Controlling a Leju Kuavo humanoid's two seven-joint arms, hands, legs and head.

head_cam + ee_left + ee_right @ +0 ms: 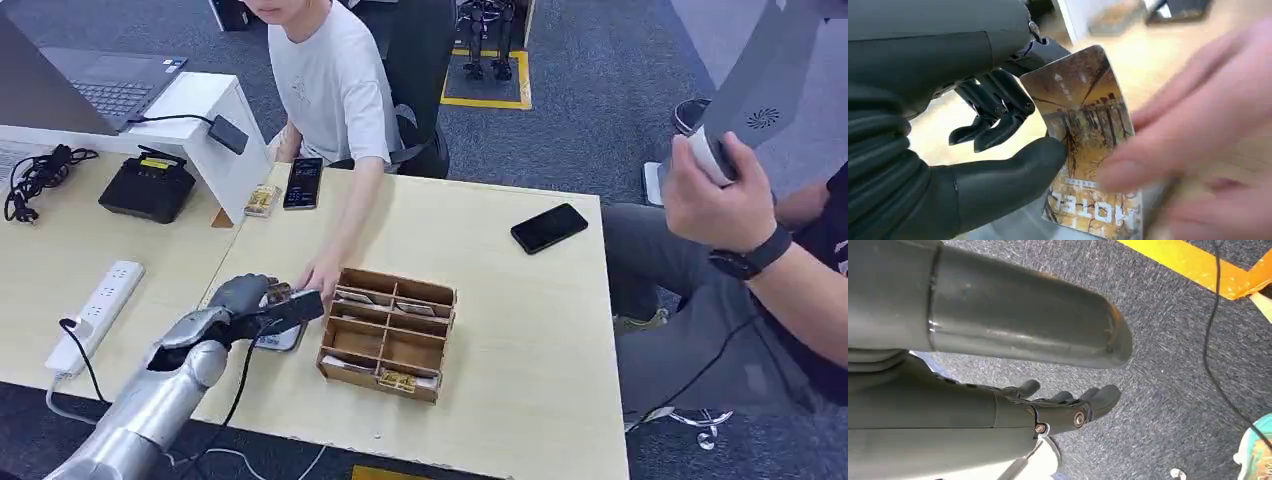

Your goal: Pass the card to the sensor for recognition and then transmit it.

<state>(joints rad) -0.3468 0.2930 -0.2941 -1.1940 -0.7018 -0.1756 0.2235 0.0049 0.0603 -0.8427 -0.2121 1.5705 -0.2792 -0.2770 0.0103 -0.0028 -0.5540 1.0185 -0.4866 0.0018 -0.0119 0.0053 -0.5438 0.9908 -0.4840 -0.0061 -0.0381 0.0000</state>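
Two people sit at a pale wooden table (520,330), one at its far edge in a white shirt (335,85) and one at about three o'clock wearing a dark wristband (750,262). On the tabletop, from larger to smaller, stand a wooden divided organiser near the middle, a black box-shaped device (150,188) at ten o'clock, a white power strip (95,312) at nine o'clock, and two dark phones, one (549,228) at two o'clock and one (303,183) at eleven o'clock. The robot's left hand (245,300) reaches in from seven o'clock and sits just beside the organiser's nine o'clock side. In the left wrist view its thumb presses a hotel key card (1088,145), printed with autumn trees, against its fingers (998,107), so the card is held. The white-shirted person's hand (320,275) touches the card's far end, blurred in the close view. The right hand (1063,405) hangs over grey carpet (1173,365) with its fingers loosely spread, holding nothing.
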